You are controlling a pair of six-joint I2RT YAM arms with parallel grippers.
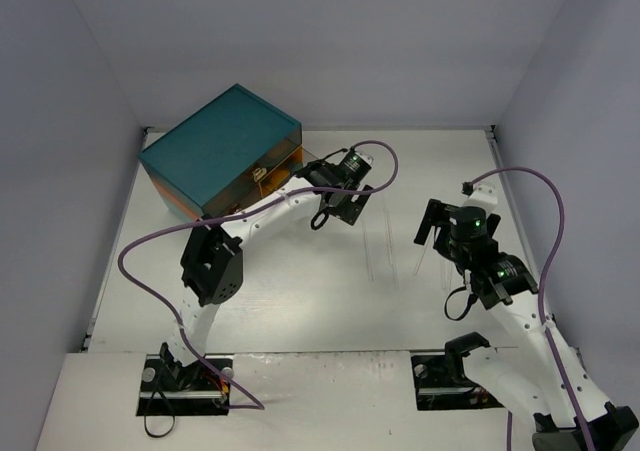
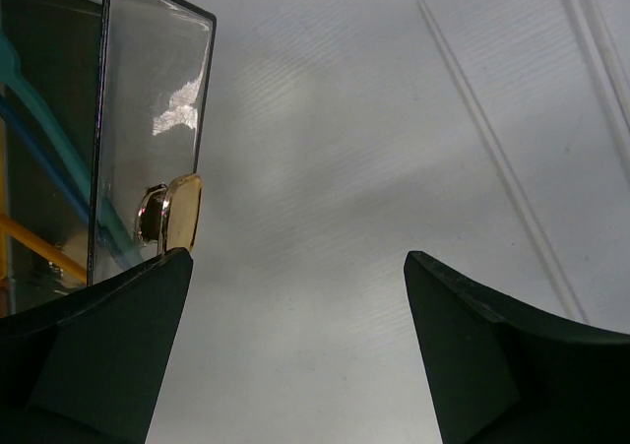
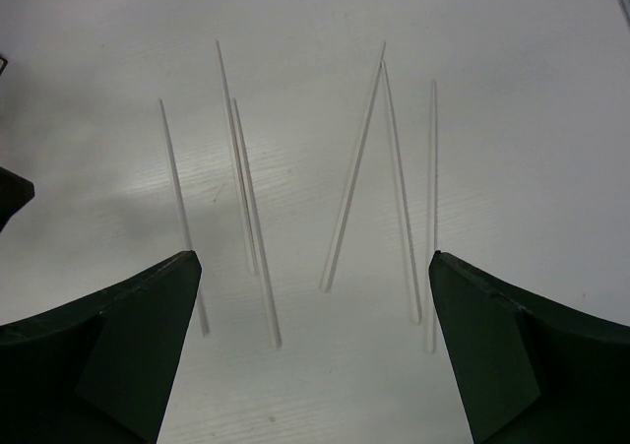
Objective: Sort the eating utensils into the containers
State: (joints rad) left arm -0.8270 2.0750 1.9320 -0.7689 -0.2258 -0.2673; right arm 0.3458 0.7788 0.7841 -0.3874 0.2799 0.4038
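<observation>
1. Left pincer (image 2: 295,267) gapes wide, one finger just beside the gold knob (image 2: 182,213) of the clear drawer (image 2: 148,90) at frame left; coloured utensils (image 2: 34,95) lie inside.
2. Right pincer (image 3: 315,259), also wide, hangs over clear sticks (image 3: 349,178) mid-frame on the worktop (image 3: 532,90).
3. Best to centre on one stick, drop low, then close.

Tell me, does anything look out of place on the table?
Yes: six thin clear sticks lie loose on the table by the open right hand, two meeting at their tips in a V, while coloured utensils sit in the clear drawer beside the left hand.
</observation>
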